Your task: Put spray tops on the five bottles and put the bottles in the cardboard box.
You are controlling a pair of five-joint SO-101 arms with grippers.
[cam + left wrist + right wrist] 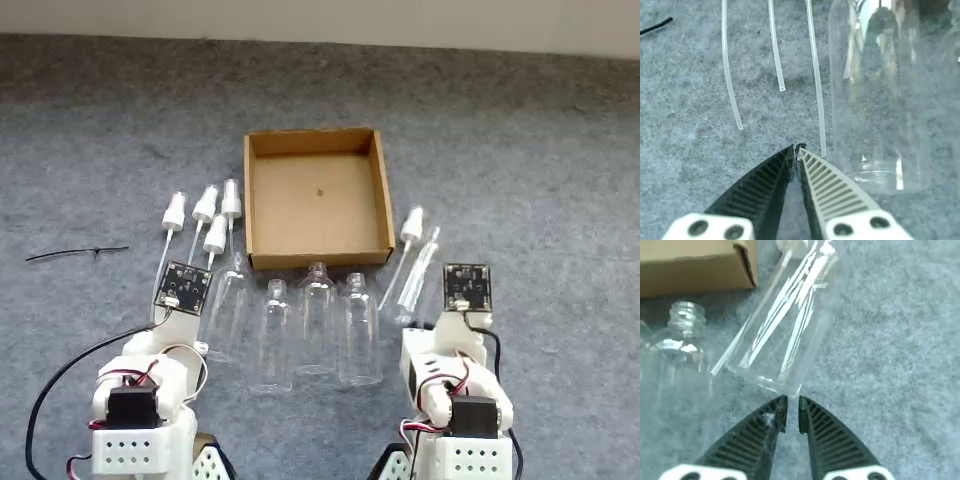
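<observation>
**Both grippers closed and empty, bottles lying uncapped by the jaws**

Your left gripper point(795, 149) has its jaws pressed together at the tips, with nothing between them. Just ahead of the tips, three thin tubes point(775, 45) belonging to the spray tops point(205, 205) run away from you across the grey mat point(685, 150). The nearest tube ends just beside the tip of the pale jaw. On that same pale-jaw side, close alongside, a clear bottle point(880, 100) lies with its base toward the gripper and no top on it.

Your right gripper point(791, 407) is closed down to a hairline gap and holds nothing. Straight ahead of its tips, almost touching them, is the base of the slanted bottle point(785, 325), which lies on its side. One thin tube runs along that bottle on the side toward the other arm. Further to that side lies a bare-necked bottle point(682, 347), and beyond it you see a corner of the cardboard box point(700, 267).

From above, four bottles lie in a row between your two grippers, necks pointing at the box, and the slanted one lies ahead of the right jaws. All five are on the mat, outside the box. Four spray tops lie ahead of the left jaws, and a lone spray top point(411, 222) lies ahead of the right jaws, beside the box. A black cable tie point(80, 253) lies well off to the outer side of the left gripper.
</observation>
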